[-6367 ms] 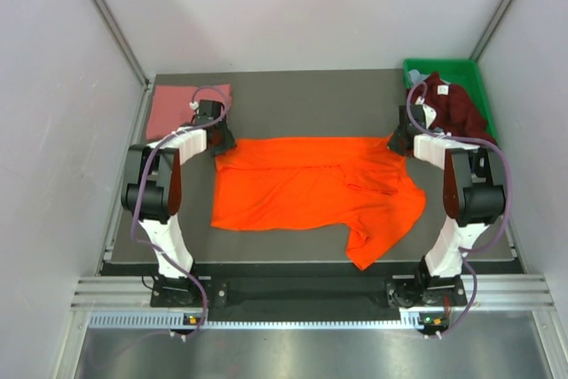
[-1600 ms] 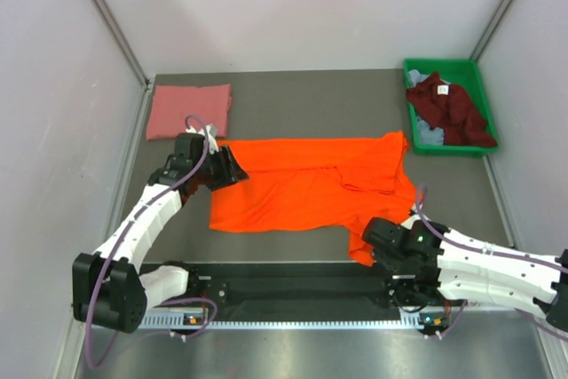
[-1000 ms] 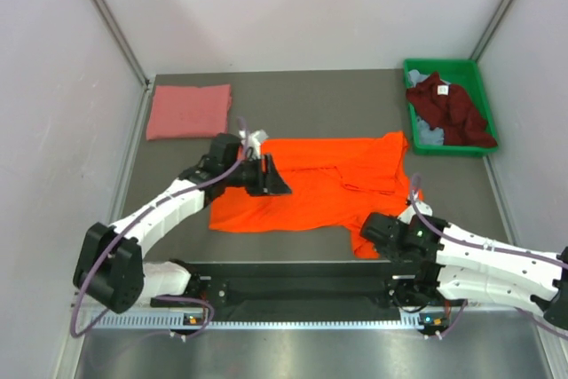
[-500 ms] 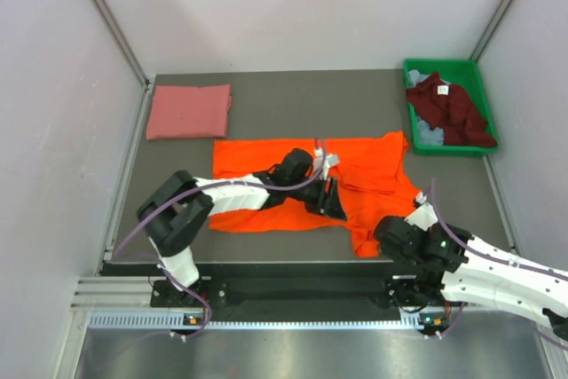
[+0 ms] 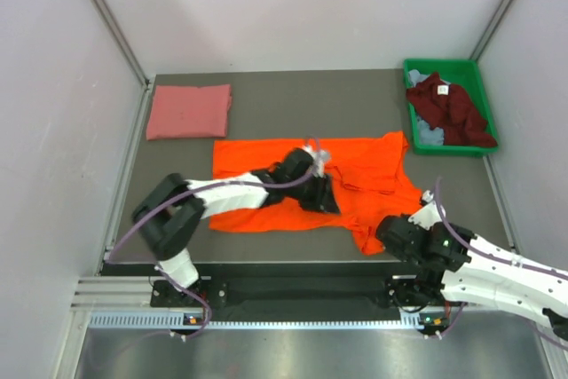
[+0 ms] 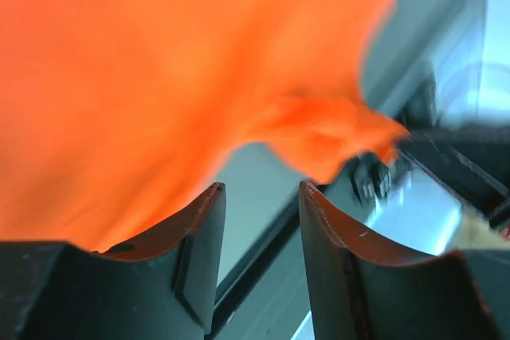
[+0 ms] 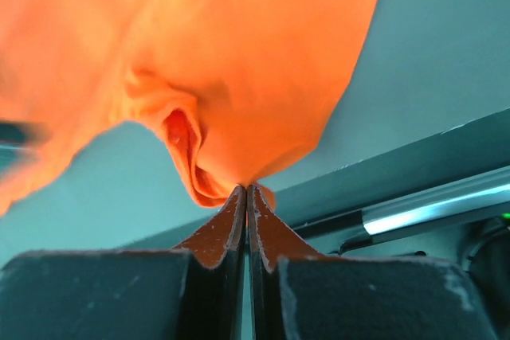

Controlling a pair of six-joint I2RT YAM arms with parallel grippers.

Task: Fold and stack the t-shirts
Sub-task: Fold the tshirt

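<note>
**Right claw pinching the orange shirt's near corner, left claw open above it**

We see the orange t-shirt (image 5: 364, 157) lying spread across the middle of the dark table (image 5: 311, 104), mostly flat, with its near-right corner drawn into a bunch toward the table's front edge. The right gripper (image 7: 246, 193) sits low at that corner. In its wrist view the two fingers are pressed together with a puckered fold of orange cloth caught at their tips, and the cloth fans up and away from the pinch.

The left arm reaches from its base across the shirt, so the left gripper (image 6: 261, 197) hangs over the cloth's middle, toward its near side. Its fingers (image 6: 199, 236) stand apart with nothing between them. Past their tips the wrist view shows blurred orange cloth, grey table and the front rail. We cannot tell whether the fingertips touch the shirt.

The salmon pink t-shirt (image 5: 188, 111) lies folded into a neat rectangle at the far-left corner of the table, well apart from the orange one. At the far-right corner stands the green bin (image 5: 461, 66). The dark maroon t-shirt (image 5: 453, 108) is heaped loosely inside it, and a bit of the pale blue-grey t-shirt (image 5: 429, 135) shows beneath it at the bin's near-left side — both unfolded, neither near a gripper.
</note>
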